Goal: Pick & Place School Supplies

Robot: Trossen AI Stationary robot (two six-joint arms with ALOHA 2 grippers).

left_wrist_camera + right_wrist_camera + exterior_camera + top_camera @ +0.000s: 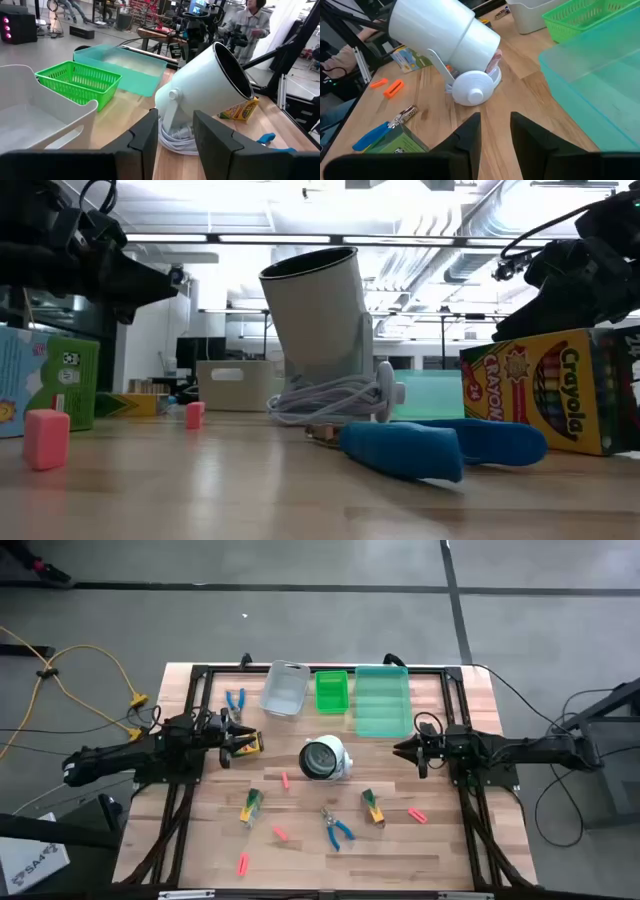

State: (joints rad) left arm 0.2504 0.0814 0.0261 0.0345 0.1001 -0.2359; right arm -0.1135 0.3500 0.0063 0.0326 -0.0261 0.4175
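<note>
Scissors [236, 700] are lying at the far left of the table, just left of the grey bin [284, 688]. Nearer than them, the left gripper [236, 741] is hovering over the left part of the table, pointing right. Its claw is standing moderately wide with nothing between the fingers [145, 137], as the left wrist view is showing. A crayon box [251, 744] is lying right at its tip; whether they are touching I cannot tell.

Nearer on the left, a second crayon box [250, 805] is lying on the wood, with red stubs around it: one [285, 780] farther off to its right, one [280, 833] nearer and one [243, 863] nearest of all.

In the middle, a round white object [325, 758] is resting tilted on the table, its cable coiled at its base. Behind it, along the far edge, a green bin [332, 691] and a teal bin [382, 700] are standing side by side, right of the grey one. A second pair of scissors [336, 828] is lying near the front, just right of the middle.

Farther right, a third crayon box [373, 806] is lying beside a fourth stub [417, 814]. The right gripper [403, 750] is hovering right of the white object, pointing left, its claw standing narrow and empty.
</note>
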